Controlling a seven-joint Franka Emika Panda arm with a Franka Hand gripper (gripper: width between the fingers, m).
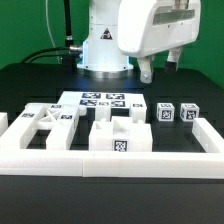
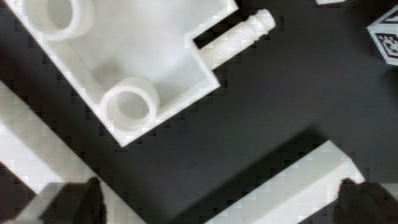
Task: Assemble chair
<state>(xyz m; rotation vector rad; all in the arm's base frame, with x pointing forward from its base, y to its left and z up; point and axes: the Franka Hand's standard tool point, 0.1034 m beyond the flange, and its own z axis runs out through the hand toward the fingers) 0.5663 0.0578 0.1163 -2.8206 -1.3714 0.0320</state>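
The tool (image 1: 160, 68) hangs open, apparently empty, above chair parts (image 1: 118, 135) clustered between the marker board (image 1: 103, 101) and border rail (image 1: 60, 160).

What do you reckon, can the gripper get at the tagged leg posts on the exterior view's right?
Probably yes. The gripper hangs open above and in front of the leg posts with nothing between them. The border rail only flanks them low down, so a descent from above looks free.

Plain green backdrop (image 1: 22, 25) behind a dark black table (image 1: 30, 85).
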